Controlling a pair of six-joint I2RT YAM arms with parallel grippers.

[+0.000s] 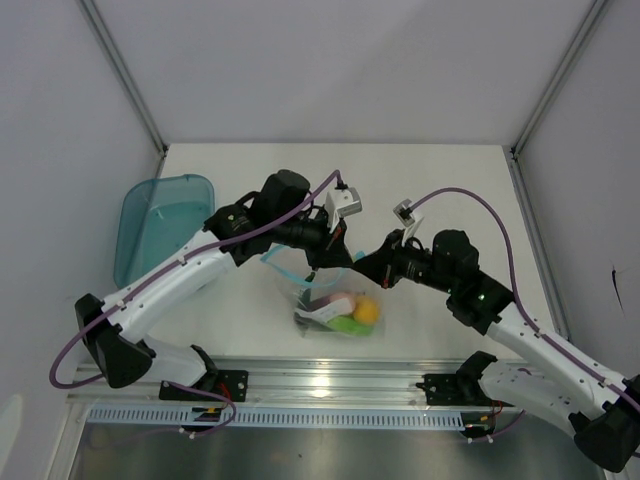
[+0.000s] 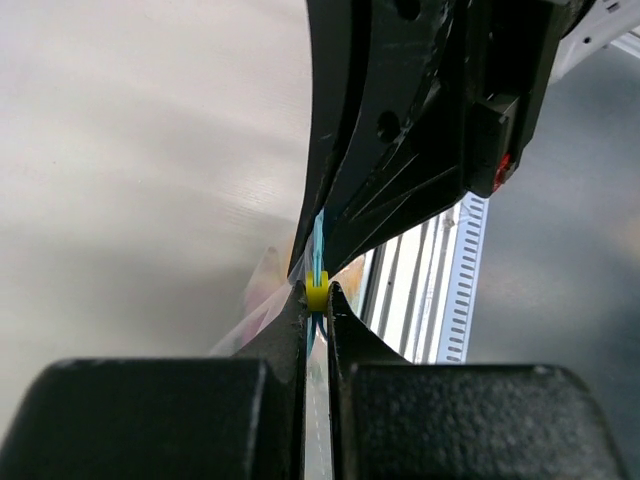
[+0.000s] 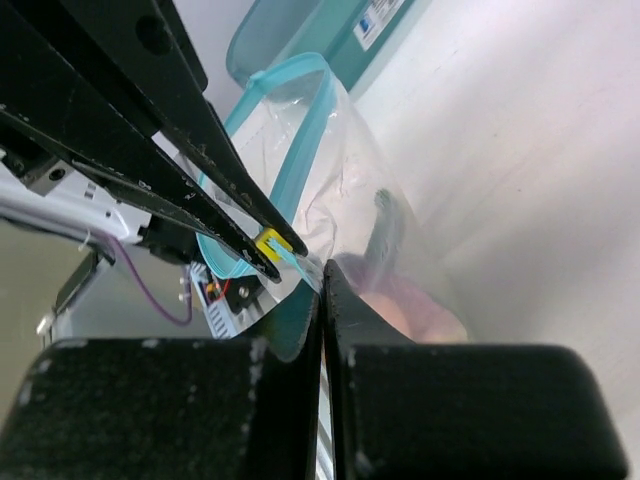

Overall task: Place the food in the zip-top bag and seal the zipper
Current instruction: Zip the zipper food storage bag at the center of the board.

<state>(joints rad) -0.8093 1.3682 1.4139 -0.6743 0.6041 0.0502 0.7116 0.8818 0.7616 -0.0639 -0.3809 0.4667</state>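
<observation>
From the top camera the loading looks done: the food (image 1: 352,314), a yellow-orange fruit with green and pink pieces, lies inside the zip-top bag (image 1: 312,318), which hangs just below and between the left end effector (image 1: 318,252) and the right end effector (image 1: 372,262), and I see no piece outside it; the teal tub (image 1: 160,225) stands well off beyond the left end effector's arm. What is left is the sealing, since the zipper (image 1: 280,266) bows out in an open loop just beside the left end effector. In the left wrist camera that end effector's jaws are pinched narrow on the yellow slider (image 2: 317,292), right at its tips, with the right end effector's black body meeting it head on. In the right wrist camera the right end effector is closed tight on the blue strip at its own tips, just beside the slider; beyond them the mouth gapes and a pinkish piece rests low in the bag, so most of the slider's run is, I judge, yet to do
</observation>
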